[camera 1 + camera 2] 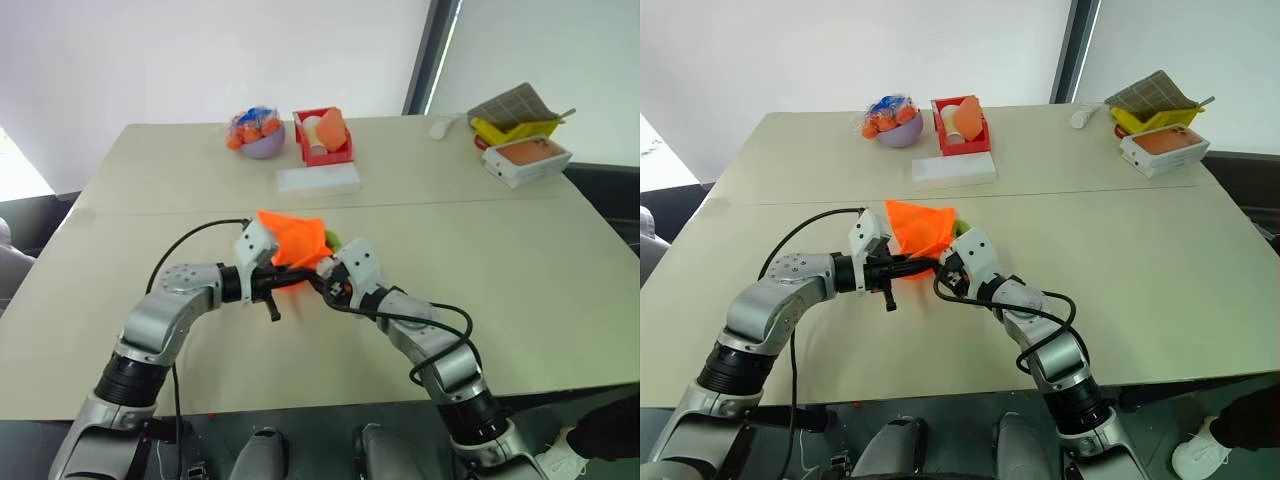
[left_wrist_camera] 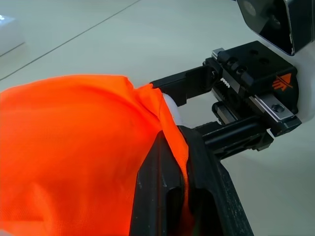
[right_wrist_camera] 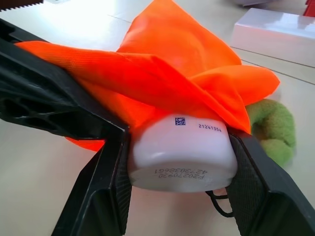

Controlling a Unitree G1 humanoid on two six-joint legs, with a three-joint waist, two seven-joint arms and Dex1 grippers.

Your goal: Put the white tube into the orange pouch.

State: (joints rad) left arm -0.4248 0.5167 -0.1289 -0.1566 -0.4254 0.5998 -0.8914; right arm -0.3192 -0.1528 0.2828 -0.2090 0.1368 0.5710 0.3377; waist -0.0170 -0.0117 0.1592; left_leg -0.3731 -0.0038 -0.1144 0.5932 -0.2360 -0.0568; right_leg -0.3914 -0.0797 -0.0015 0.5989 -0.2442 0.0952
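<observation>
The orange pouch (image 1: 295, 240) is held up just above the middle of the table (image 1: 520, 280). My left gripper (image 2: 172, 137) is shut on the pouch's edge, pinching the orange fabric. From the right, my right gripper (image 3: 179, 135) is shut on the white tube (image 3: 182, 157). The tube's flat printed end faces the wrist camera, and its far end is hidden under the pouch's folds. In the left wrist view a bit of the white tube (image 2: 172, 110) shows right at the fabric's edge. The green ring (image 3: 273, 130) lies beside the pouch.
A flat white box (image 1: 318, 180) lies behind the pouch, with a red basket (image 1: 322, 135) and a purple bowl of fruit (image 1: 257, 135) further back. A white box with an orange top (image 1: 527, 158) and a yellow container (image 1: 515, 125) stand at the far right.
</observation>
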